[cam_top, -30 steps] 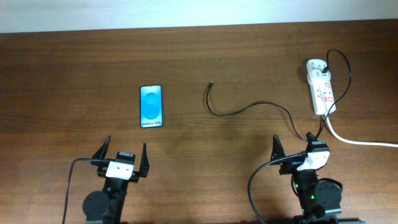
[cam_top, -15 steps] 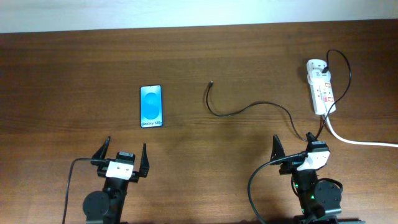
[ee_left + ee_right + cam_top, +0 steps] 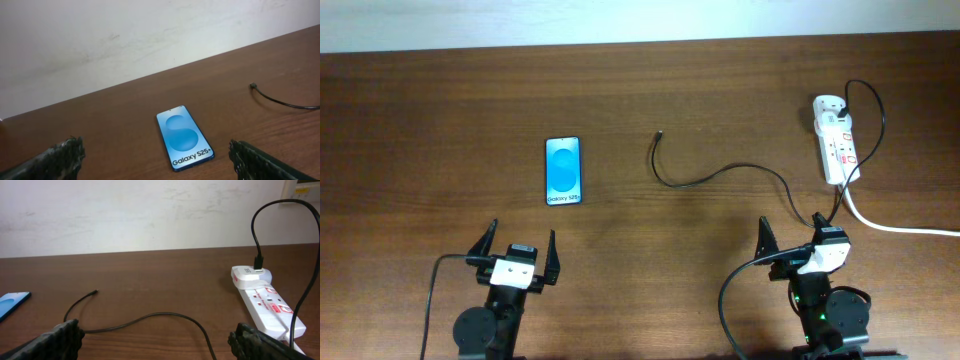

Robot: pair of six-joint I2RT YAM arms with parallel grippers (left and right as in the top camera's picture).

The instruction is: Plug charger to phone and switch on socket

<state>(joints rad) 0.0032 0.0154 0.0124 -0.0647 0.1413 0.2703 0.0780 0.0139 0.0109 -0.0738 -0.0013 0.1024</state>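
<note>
- Shows the phone (image 3: 564, 171) lying flat, screen up, on the brown table (image 3: 420, 100), left of centre at mid-depth and well apart from everything else.
- Reads "Galaxy S25+" in black along the near end of the blue screen, as caught by the left wrist camera.
- Places the left gripper (image 3: 523, 232) at the near left, straight nearward of the phone, jaws released and spread wide, with only wood showing between the fingers (image 3: 62, 157).
- Places the right gripper (image 3: 790, 222) at the near right, jaws likewise released and grasping nothing.
- Sets the socket (image 3: 838, 145), a white strip with red-marked switches (image 3: 848, 136), at the far right, lengthwise from near to far; on or off, cannot tell.
- Traces the charger (image 3: 160, 313), a thin black cable, from its plug tip (image 3: 660, 131) just right of centre, nearward in a short curve, then rightward in a loose wave towards the right gripper.
- Leaves the plug tip loose on the wood, apart from the phone and to its right.
- Carries the cable close past the right gripper's right finger (touching or not, cannot tell), then far again in a tall loop down into a black plug (image 3: 258, 261) seated at the far end of the socket.
- Runs a thick white cord (image 3: 900, 228) from the socket's near end off to the right edge of the table.
- Backs the far edge of the table with a pale wall (image 3: 150, 30).
</note>
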